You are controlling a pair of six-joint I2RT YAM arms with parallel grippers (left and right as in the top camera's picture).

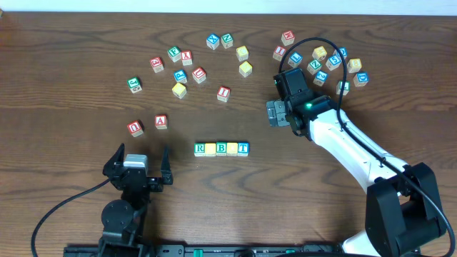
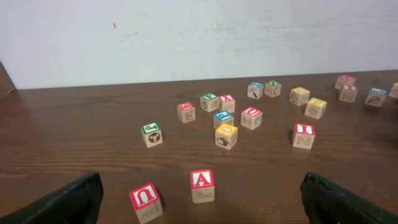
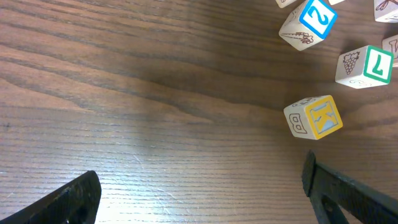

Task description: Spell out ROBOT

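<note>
Five wooden cubes stand side by side in a row at the table's front middle: green-bordered R (image 1: 200, 148), a yellow face (image 1: 211, 148), green-bordered B (image 1: 221, 148), another yellow face (image 1: 232, 148) and blue-bordered T (image 1: 243, 148). The row shows only in the overhead view. My left gripper (image 1: 140, 160) (image 2: 199, 196) rests open at the front left, well left of the row, holding nothing. My right gripper (image 1: 293, 84) (image 3: 199, 190) hovers open over bare wood at the back right, empty, far from the row.
Red-lettered A (image 1: 161, 121) (image 2: 202, 185) and U (image 1: 135, 128) (image 2: 145, 201) cubes sit just ahead of the left gripper. Several loose cubes lie scattered across the back. A cluster sits at the back right, including a yellow K cube (image 3: 314, 116) near the right gripper.
</note>
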